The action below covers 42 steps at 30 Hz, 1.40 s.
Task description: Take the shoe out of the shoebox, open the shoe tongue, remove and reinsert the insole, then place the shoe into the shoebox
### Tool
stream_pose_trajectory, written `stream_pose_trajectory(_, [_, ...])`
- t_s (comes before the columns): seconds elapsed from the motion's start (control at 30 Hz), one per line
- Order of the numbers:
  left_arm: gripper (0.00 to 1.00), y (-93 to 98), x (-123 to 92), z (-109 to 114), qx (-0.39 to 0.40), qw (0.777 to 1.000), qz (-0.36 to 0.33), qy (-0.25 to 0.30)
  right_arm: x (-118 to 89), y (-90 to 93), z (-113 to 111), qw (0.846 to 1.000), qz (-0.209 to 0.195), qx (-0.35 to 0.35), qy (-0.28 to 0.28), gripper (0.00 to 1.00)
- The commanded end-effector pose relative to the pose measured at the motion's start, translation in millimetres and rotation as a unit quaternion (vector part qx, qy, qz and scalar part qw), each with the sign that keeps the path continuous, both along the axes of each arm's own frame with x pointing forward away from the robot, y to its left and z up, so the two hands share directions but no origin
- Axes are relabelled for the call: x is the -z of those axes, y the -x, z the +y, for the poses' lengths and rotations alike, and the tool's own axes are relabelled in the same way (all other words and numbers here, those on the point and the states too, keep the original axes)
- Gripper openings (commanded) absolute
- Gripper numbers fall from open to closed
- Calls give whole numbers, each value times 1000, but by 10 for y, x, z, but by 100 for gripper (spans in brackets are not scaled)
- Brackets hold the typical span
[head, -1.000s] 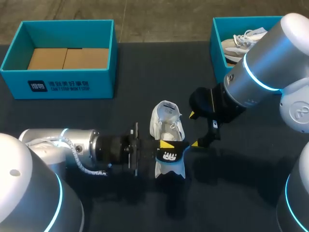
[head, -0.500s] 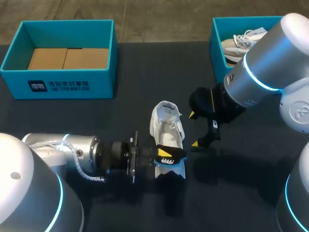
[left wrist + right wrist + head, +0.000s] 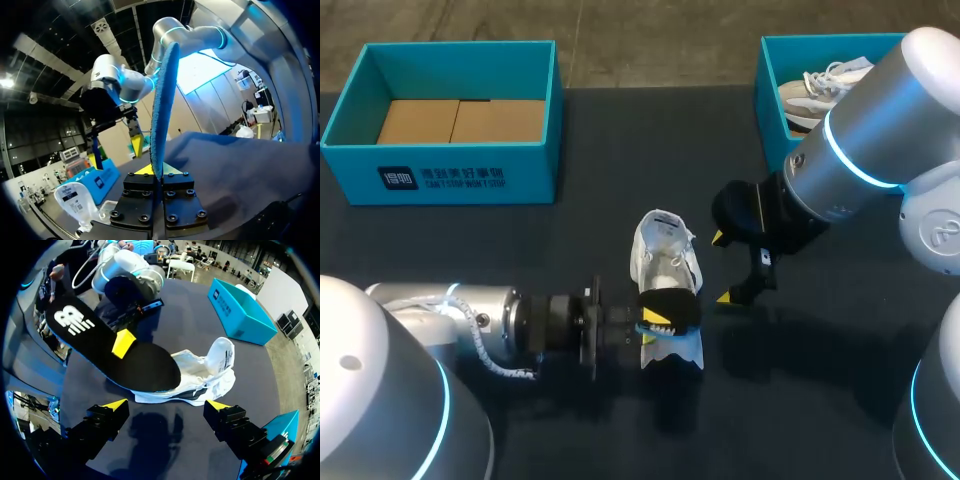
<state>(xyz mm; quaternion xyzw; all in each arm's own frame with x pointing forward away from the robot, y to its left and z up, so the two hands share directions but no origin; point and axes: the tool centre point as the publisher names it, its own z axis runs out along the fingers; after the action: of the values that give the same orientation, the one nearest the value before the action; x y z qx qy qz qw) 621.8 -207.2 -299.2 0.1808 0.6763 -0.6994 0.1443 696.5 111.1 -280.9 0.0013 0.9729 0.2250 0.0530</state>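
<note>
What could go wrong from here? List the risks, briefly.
1. The left hand pinches the insole only at one side edge, so the long insole may twist or slip when it is pushed into the shoe.
2. The white shoe lies unheld on the table, and the right hand hangs open beside it. The insole could shove the shoe away instead of sliding inside.

insole black, blue underside | shoe white | shoebox teal | table black
</note>
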Motion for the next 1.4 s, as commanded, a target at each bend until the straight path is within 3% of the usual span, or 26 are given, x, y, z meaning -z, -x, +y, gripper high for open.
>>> stream_pose_trajectory(0.03, [0,24,-38,22,-8,1000,10,8,9,9,2,1000,-1,0,0,100])
stream_pose_trajectory(0.53, [0,-183,-18,-39,-27,999,30,15,9,9,2,1000,-1,0,0,100])
stream_pose_trajectory(1.4, [0,-499,250,-44,-44,999,3,-28,9,9,2,1000,-1,0,0,100])
